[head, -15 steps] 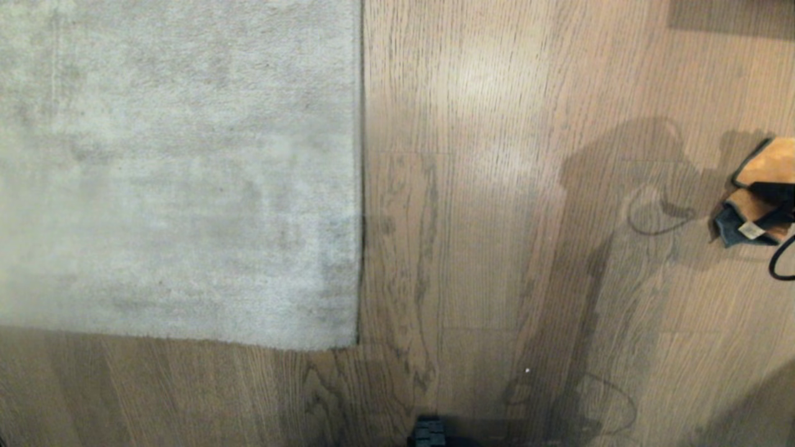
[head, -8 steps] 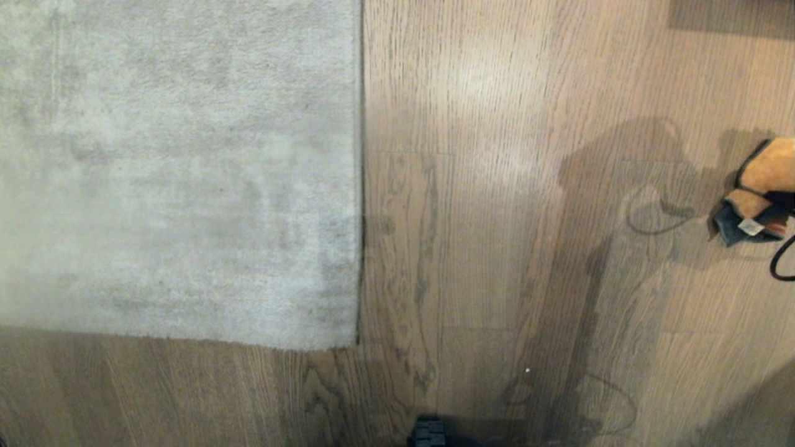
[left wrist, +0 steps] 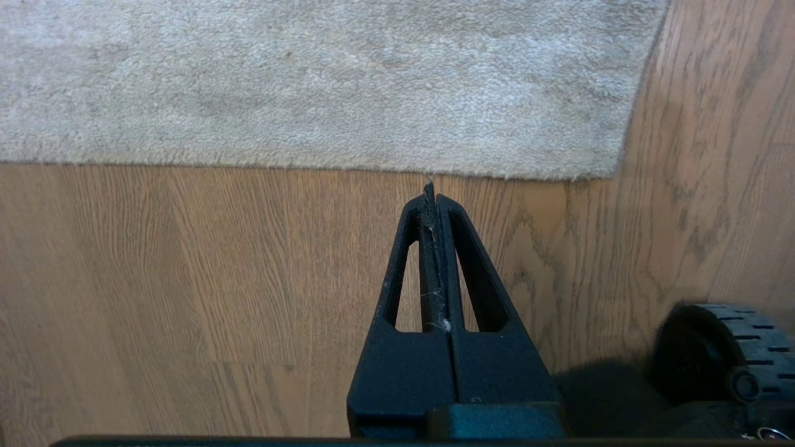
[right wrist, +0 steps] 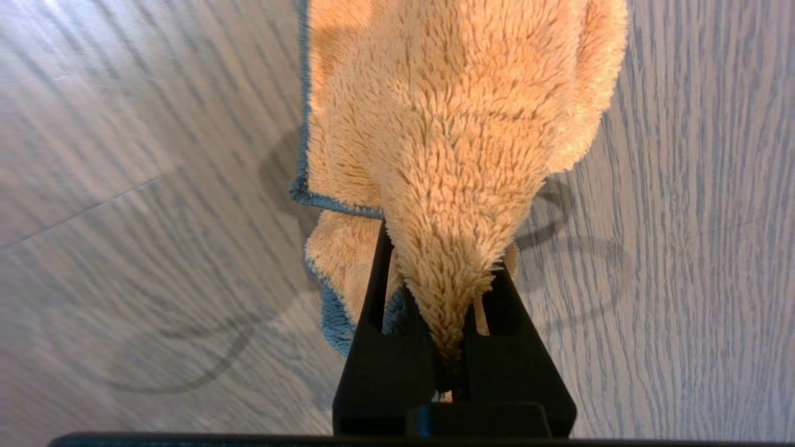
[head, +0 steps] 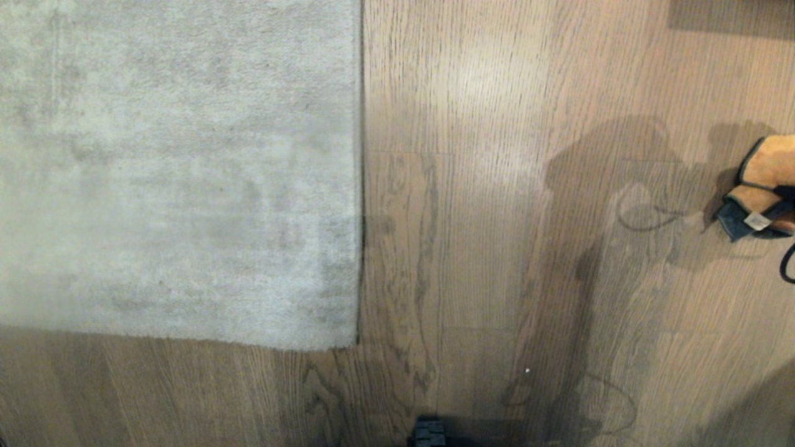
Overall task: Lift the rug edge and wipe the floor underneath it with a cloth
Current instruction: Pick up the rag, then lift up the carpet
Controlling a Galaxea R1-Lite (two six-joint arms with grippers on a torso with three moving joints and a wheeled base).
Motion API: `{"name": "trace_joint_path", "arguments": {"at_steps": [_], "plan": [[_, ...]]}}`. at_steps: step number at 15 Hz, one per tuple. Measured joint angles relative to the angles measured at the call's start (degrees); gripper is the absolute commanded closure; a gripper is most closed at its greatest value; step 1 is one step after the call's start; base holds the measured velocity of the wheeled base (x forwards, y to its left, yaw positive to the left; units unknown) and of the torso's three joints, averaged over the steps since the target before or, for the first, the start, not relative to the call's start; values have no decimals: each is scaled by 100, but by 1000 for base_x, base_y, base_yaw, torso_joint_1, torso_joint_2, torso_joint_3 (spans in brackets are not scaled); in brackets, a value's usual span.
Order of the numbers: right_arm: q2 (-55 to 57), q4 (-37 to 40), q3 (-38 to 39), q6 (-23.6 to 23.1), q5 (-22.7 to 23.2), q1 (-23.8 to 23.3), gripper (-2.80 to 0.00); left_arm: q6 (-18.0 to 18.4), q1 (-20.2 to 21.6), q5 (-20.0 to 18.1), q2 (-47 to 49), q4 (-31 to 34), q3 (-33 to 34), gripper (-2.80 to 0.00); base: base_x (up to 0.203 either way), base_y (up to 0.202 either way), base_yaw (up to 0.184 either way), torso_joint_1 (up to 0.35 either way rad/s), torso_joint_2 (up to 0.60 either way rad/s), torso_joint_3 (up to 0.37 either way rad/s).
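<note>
Left end effector (left wrist: 435,192): matte black plastic, two tapered fingers w/ triangular cut-outs, lint along the seam. Black ribbed wheel (left wrist: 726,347) beside its base. Right end effector (right wrist: 450,292): same black build. Black cable loop (head: 787,264) behind it.

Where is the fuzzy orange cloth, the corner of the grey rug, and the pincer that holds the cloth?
cloth (right wrist: 453,124), right wrist view, fuzzy orange top.
rug corner (head: 348,338), head view, near right corner of the pile.
right pincer (right wrist: 450,360), right wrist view, between its tips, shut on the cloth.
</note>
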Motion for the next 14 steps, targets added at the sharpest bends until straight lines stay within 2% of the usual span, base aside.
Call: {"name": "trace_joint_path", "arguments": {"at_steps": [5,7,14], "plan": [[-368,-487,429,52,123,-57,0,2,0,-2,0,0,0,0,0,0,0,0,0,0],[-545,-503,640,28,304,-128,0,3,0,0,0,0,0,0,0,0,0,0,0,0],[-1305,-515,1033,2,345,-172,0,3,0,2,0,-1,0,0,0,0,0,0,0,0]]}}
